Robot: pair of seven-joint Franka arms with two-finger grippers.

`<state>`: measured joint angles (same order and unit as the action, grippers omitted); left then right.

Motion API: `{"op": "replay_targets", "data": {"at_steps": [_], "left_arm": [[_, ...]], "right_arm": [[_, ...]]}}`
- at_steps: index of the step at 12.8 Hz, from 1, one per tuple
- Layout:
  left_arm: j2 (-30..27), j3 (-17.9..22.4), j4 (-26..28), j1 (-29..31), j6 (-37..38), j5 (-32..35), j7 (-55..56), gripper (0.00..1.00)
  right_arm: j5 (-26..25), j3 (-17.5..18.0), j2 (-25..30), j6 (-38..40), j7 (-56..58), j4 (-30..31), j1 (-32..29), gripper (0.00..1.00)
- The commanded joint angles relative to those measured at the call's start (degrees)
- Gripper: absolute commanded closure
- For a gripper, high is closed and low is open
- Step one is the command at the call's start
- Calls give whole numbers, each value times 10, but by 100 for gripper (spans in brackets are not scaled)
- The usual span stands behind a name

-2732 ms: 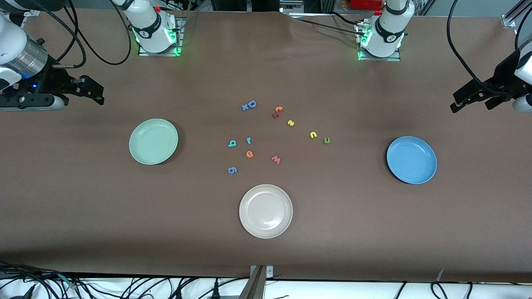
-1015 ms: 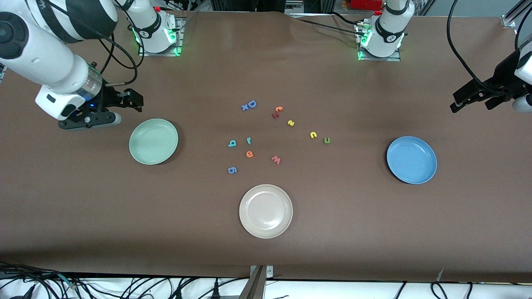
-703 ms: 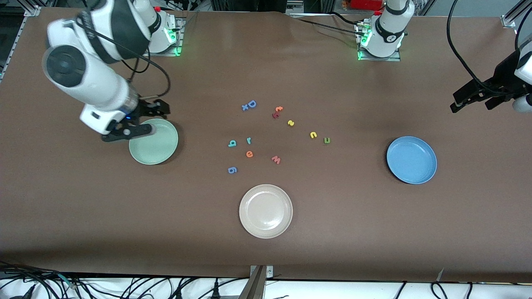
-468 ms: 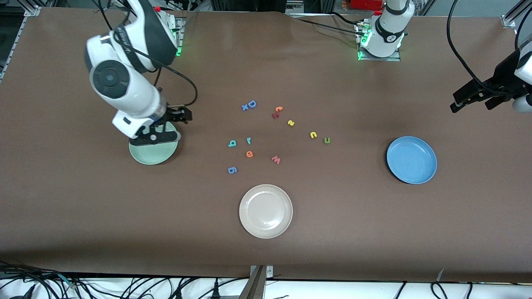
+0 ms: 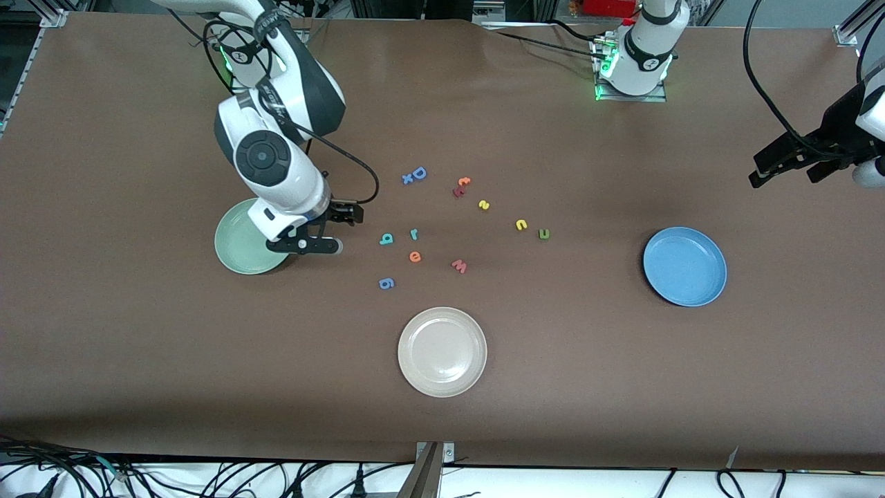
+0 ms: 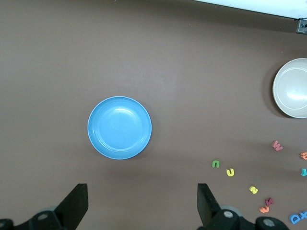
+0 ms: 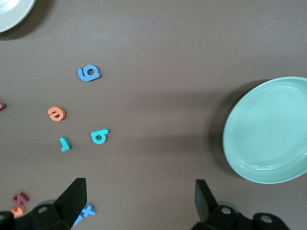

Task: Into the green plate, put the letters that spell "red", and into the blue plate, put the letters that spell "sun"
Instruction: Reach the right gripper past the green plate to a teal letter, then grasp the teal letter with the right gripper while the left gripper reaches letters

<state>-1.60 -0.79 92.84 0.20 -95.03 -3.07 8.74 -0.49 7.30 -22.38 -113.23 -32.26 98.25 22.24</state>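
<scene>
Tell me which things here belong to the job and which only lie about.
Job: teal r, orange e, teal d, green plate; yellow s, green u, yellow n, blue plate.
Lying about: beige plate, blue D, blue g, red w.

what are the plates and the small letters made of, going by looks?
Green plate, blue plate and beige-white plate: likely plastic or melamine, smooth with soft glints, uniform colour. Letters, e.g. orange "e": probably foam, flat cut-outs, matte, no shine.

The right arm hides part of the green plate [image 5: 238, 245] (its rim toward the letters)
</scene>
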Motion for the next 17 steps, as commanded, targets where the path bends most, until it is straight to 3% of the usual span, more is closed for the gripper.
{"op": "replay_targets", "data": {"at_steps": [1,7,17], "left_arm": [[17,-1,-10,2,0,-8,5,0],[54,-15,12,1,-4,-6,-2,0],[89,-17,59,-14,-8,-14,0,0]], "right_arm": [[-10,-2,-24,-29,-53,-2,18,0],[-11,-2,-59,-128,-149,19,48,0],[-15,-4,-111,-161,-194,20,77,1]]}}
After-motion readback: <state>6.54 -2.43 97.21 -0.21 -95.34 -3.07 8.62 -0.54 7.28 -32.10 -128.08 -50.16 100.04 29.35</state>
